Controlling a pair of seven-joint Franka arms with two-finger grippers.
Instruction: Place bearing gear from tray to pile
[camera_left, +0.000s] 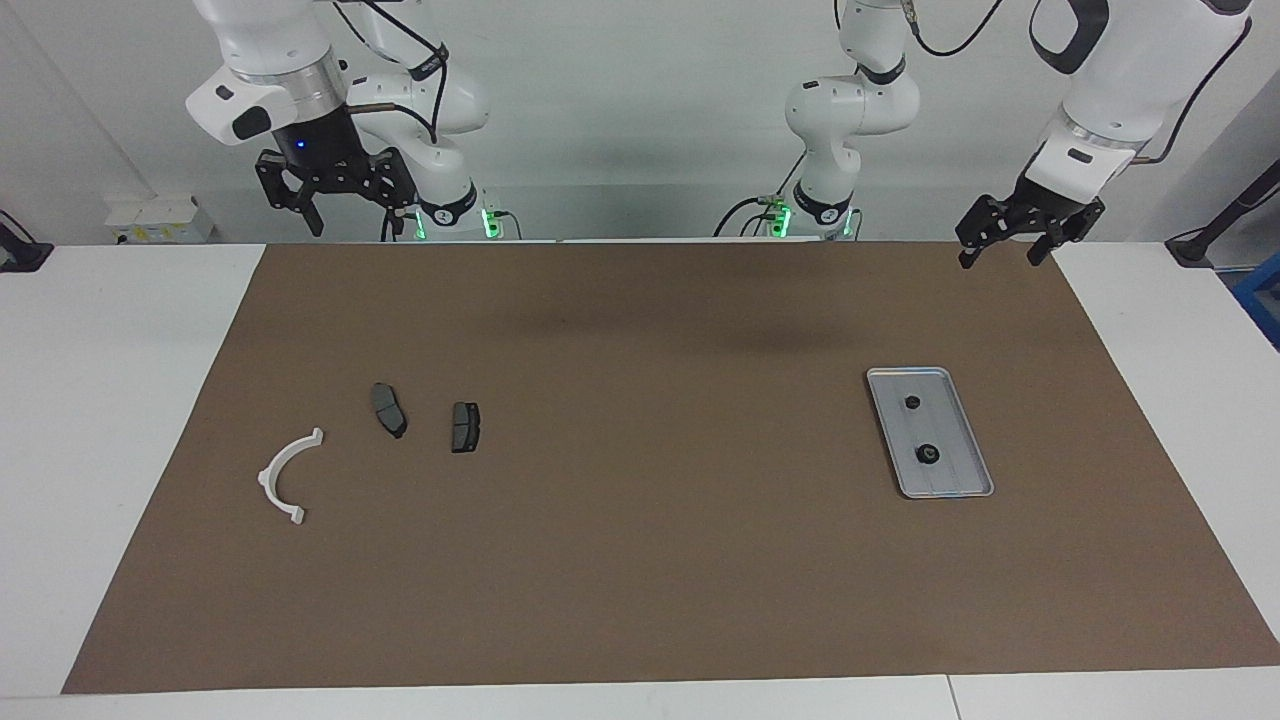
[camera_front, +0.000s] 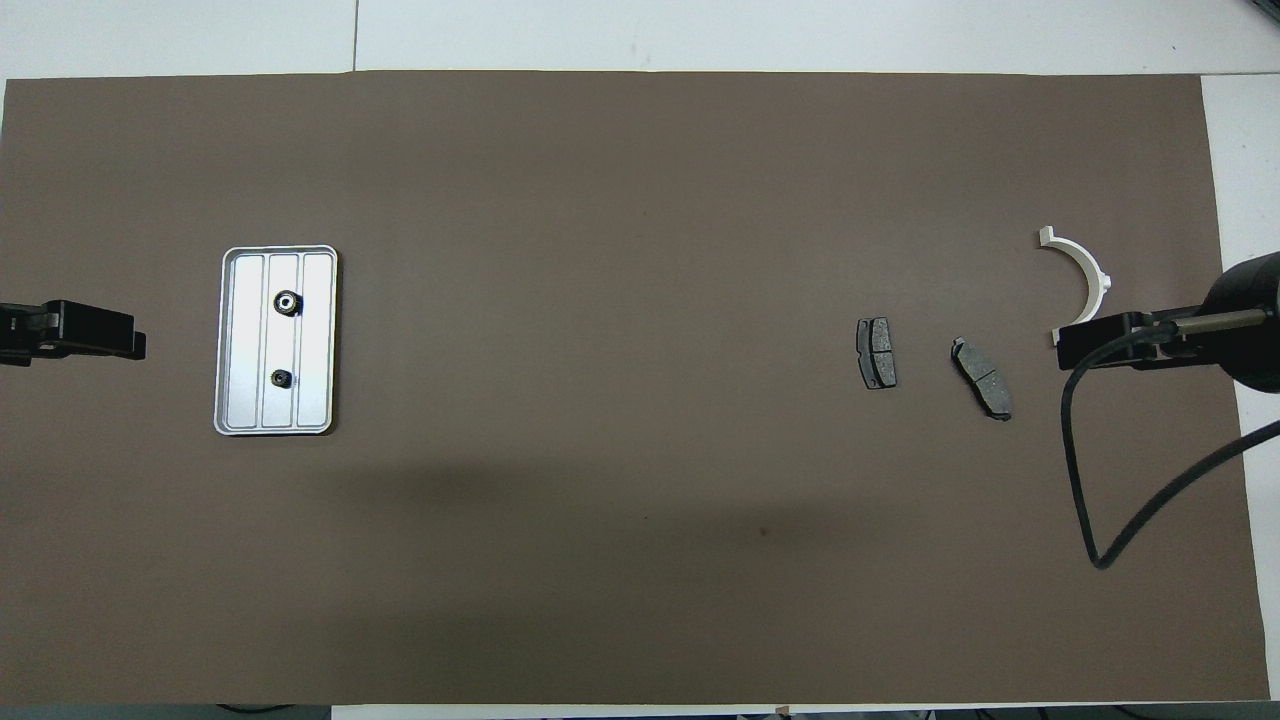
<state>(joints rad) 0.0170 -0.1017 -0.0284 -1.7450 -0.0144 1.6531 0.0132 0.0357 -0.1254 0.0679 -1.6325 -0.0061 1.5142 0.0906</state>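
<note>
The silver-grey tray (camera_left: 955, 440) (camera_front: 318, 340) lies on the brown mat toward the left arm's end. Two small black round gear parts sit in it. One (camera_left: 912, 402) (camera_front: 282, 378) is nearer the robots, and a larger one with a pale centre (camera_left: 928, 454) (camera_front: 287, 302) is farther. The pile lies toward the right arm's end: a white curved bracket (camera_left: 268, 478) (camera_front: 1090, 270) and two dark pads (camera_left: 389, 410) (camera_left: 465, 427). My left gripper (camera_left: 1000, 258) (camera_front: 120, 345) hangs open and empty over the mat's edge beside the tray. My right gripper (camera_left: 355, 220) (camera_front: 1075, 350) waits open, high by the pile.
The brown mat (camera_left: 640, 560) covers most of the white table. A black cable (camera_front: 1085, 480) loops down from the right arm over the mat. In the overhead view the right gripper covers one end of the bracket.
</note>
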